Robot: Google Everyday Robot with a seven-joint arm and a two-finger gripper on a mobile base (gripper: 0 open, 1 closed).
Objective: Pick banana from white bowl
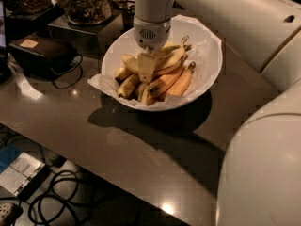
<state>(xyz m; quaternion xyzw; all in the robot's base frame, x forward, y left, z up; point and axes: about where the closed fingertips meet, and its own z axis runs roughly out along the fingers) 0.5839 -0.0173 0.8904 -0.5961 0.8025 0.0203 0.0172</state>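
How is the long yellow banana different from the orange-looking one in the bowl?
The long banana is yellow; the orange banana is darker, with an orange tint. The long banana curves strongly; the orange banana looks straighter. The gripper hangs over the middle of the pile, by the long banana, while the orange banana lies apart from it at the pile's right edge. Both lie on crinkled paper in the white bowl.

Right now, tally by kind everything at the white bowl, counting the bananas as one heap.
white bowl: 1
paper liner: 1
banana heap: 1
claw, down among the bananas: 1
Total: 4
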